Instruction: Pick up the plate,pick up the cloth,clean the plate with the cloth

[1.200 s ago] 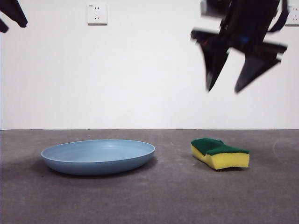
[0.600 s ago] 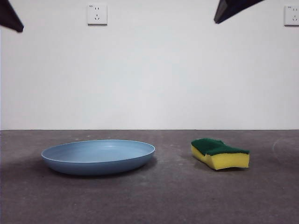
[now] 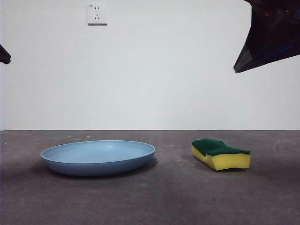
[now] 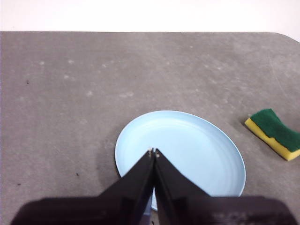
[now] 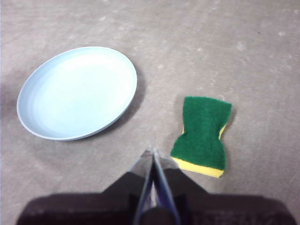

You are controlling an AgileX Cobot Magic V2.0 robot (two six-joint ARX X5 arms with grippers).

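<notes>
The light-blue plate (image 3: pixel 98 157) lies flat on the grey table, left of centre; it also shows in the left wrist view (image 4: pixel 187 154) and the right wrist view (image 5: pixel 77 91). The cloth, a yellow sponge with a dark green top (image 3: pixel 220 153), lies to its right, apart from the plate; it shows in the left wrist view (image 4: pixel 275 133) and the right wrist view (image 5: pixel 202 133) too. My left gripper (image 4: pixel 153 152) is shut and empty, high above the table to the left of the plate. My right gripper (image 5: pixel 152 152) is shut and empty, high above the table beside the sponge.
A white wall with a socket (image 3: pixel 97 14) stands behind the table. A black arm tip (image 3: pixel 3 55) shows at the left edge and a large dark arm part (image 3: pixel 272 33) at the top right corner. Bare grey table surrounds both things.
The dark arm at the upper right, whose jaws stood spread a second ago, rose out of view and now shows as a large dark part at the top right corner. The left tip has lowered slightly.
</notes>
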